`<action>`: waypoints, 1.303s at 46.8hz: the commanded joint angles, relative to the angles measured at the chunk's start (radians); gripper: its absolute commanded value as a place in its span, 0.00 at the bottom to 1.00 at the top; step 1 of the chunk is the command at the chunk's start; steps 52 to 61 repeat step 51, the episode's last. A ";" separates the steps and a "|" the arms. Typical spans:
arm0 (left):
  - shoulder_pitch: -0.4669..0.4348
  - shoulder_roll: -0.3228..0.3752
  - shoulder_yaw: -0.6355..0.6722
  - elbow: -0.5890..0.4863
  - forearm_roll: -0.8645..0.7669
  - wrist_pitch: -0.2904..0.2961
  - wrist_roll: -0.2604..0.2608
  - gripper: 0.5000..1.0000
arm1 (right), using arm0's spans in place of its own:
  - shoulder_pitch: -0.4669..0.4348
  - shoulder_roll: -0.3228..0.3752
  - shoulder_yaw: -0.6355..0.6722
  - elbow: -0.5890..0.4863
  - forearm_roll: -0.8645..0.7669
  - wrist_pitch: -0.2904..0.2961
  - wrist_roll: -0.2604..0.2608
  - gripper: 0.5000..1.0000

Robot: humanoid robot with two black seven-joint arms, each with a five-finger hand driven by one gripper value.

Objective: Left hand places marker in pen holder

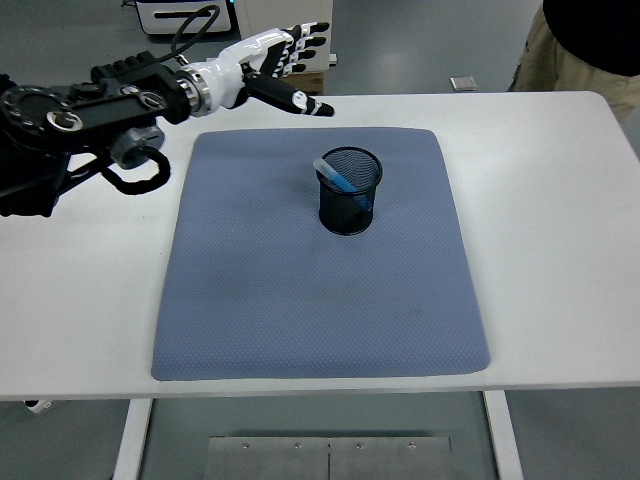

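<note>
At upper left of the frame, the left hand [278,62] hovers with fingers spread, holding nothing. Right of it, mid-frame, the marker [335,178] leans inside the pen holder [350,191] on the blue mat [300,300] covering the worktop [560,220].

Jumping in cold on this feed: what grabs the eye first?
The black mesh pen holder stands upright on the blue mat, with the blue marker leaning inside it. The left hand, fingers spread and empty, hangs over the table's far left side, apart from the holder.
</note>
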 commanded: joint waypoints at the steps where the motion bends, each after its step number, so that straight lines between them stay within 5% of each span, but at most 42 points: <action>1: 0.051 0.010 -0.055 0.025 -0.002 -0.001 0.000 1.00 | 0.000 0.000 0.000 0.000 0.000 0.000 0.000 1.00; 13: 0.208 0.114 -0.283 0.058 0.006 -0.006 -0.002 1.00 | 0.000 0.000 0.000 0.000 0.000 0.000 0.000 1.00; 37: 0.493 0.222 -0.515 0.065 -0.002 -0.023 -0.022 1.00 | 0.000 0.000 0.000 0.000 0.000 0.000 0.000 1.00; 61: 0.510 0.228 -0.524 0.065 0.000 -0.018 -0.023 1.00 | 0.002 0.000 -0.003 0.001 -0.003 0.000 0.006 1.00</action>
